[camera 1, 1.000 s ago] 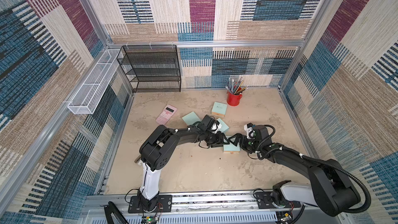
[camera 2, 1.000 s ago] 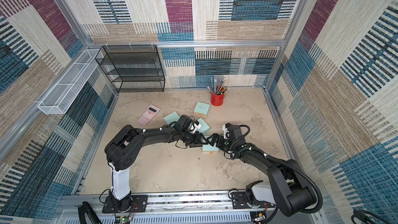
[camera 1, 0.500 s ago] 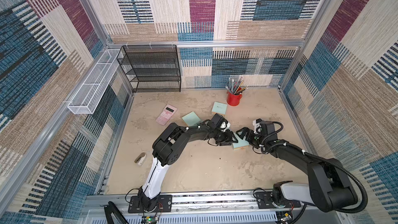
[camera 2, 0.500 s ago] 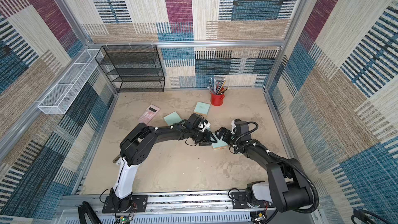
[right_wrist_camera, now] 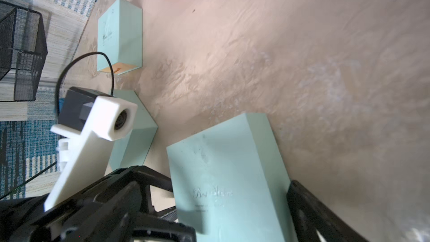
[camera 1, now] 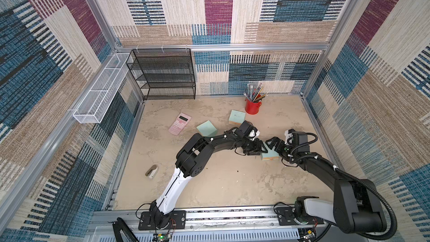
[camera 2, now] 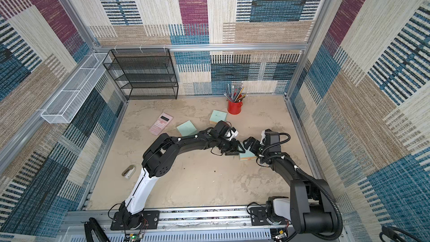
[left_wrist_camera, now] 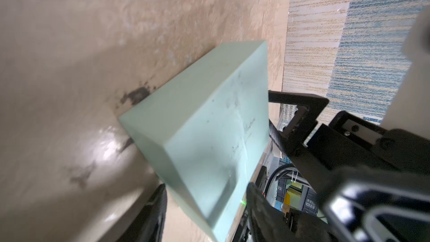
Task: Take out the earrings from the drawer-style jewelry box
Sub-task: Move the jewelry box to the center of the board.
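Note:
A mint-green jewelry box [camera 1: 271, 155] [camera 2: 248, 156] lies flat on the table at centre right, between my two grippers. My left gripper [camera 1: 259, 150] [left_wrist_camera: 206, 188] reaches in from the left, its jaws closed on the box's near corner [left_wrist_camera: 209, 124]. From the right, my right gripper [camera 1: 274, 147] [right_wrist_camera: 209, 206] stands wide open and straddles the same box [right_wrist_camera: 232, 171], whose lid bears faint silver script. The box's tan drawer end faces the front. The earrings are out of view.
Three more mint boxes [camera 1: 207, 128] [camera 1: 236, 117] lie behind the left arm. A red pencil cup [camera 1: 253, 107] stands at the back, with a pink calculator [camera 1: 179, 123] to its left. A black mesh shelf [camera 1: 162, 75] and a white wire basket [camera 1: 100, 89] line the back left. A small stapler-like thing [camera 1: 151, 171] lies front left.
Both grippers and the box between them have shifted to the right across the table. Neither gripper's opening has changed.

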Controlling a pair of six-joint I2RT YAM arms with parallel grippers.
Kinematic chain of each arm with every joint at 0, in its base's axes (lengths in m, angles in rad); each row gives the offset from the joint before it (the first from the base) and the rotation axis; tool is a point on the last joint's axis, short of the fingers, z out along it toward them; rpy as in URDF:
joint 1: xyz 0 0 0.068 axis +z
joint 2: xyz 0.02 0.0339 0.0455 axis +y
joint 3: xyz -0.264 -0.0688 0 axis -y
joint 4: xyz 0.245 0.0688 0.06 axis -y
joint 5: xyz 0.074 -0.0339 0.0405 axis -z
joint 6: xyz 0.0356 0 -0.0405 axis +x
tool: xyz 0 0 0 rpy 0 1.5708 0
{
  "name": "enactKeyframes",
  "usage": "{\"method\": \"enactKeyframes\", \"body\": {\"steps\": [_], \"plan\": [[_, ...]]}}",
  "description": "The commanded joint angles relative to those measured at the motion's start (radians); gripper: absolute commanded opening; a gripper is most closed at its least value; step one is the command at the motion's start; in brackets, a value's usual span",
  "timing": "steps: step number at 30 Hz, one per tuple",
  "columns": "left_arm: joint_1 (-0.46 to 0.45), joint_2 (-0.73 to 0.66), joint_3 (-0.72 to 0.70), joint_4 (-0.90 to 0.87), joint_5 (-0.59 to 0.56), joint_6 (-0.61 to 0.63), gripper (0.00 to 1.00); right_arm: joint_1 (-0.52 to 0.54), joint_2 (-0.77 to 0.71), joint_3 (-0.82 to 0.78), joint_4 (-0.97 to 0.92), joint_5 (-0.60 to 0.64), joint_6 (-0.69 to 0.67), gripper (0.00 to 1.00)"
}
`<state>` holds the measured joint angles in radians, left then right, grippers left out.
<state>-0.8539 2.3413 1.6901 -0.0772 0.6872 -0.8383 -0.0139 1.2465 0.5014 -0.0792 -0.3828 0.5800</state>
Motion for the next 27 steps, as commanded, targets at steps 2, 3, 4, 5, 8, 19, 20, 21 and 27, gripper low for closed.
{"method": "enactKeyframes", "body": {"steps": [2, 3, 4, 5, 8, 19, 20, 21, 27], "plan": [[-0.019, 0.046, 0.087, 0.047, 0.051, -0.015, 0.56, -0.054, 0.008, 0.009, -0.007, -0.088, -0.035, 0.99], [-0.024, 0.056, 0.107, 0.04, 0.054, -0.015, 0.56, -0.068, 0.01, 0.006, -0.008, -0.092, -0.041, 0.99], [-0.029, 0.068, 0.131, 0.032, 0.055, -0.017, 0.56, -0.083, 0.01, 0.005, -0.008, -0.098, -0.047, 0.99], [-0.032, 0.081, 0.151, 0.027, 0.059, -0.017, 0.56, -0.096, 0.012, 0.007, -0.011, -0.098, -0.052, 0.99], [-0.05, 0.11, 0.195, 0.012, 0.064, -0.017, 0.56, -0.138, 0.014, 0.005, -0.016, -0.099, -0.062, 0.99], [-0.071, 0.168, 0.273, 0.015, 0.064, -0.031, 0.56, -0.211, 0.06, 0.023, 0.009, -0.114, -0.085, 0.99], [-0.071, 0.172, 0.284, 0.01, 0.065, -0.031, 0.56, -0.214, 0.063, 0.024, 0.006, -0.11, -0.089, 0.99], [-0.07, 0.179, 0.294, 0.007, 0.067, -0.032, 0.56, -0.22, 0.062, 0.026, 0.003, -0.106, -0.09, 0.99], [-0.075, 0.179, 0.298, 0.014, 0.067, -0.041, 0.56, -0.235, 0.057, 0.023, -0.003, -0.093, -0.087, 0.99]]}}
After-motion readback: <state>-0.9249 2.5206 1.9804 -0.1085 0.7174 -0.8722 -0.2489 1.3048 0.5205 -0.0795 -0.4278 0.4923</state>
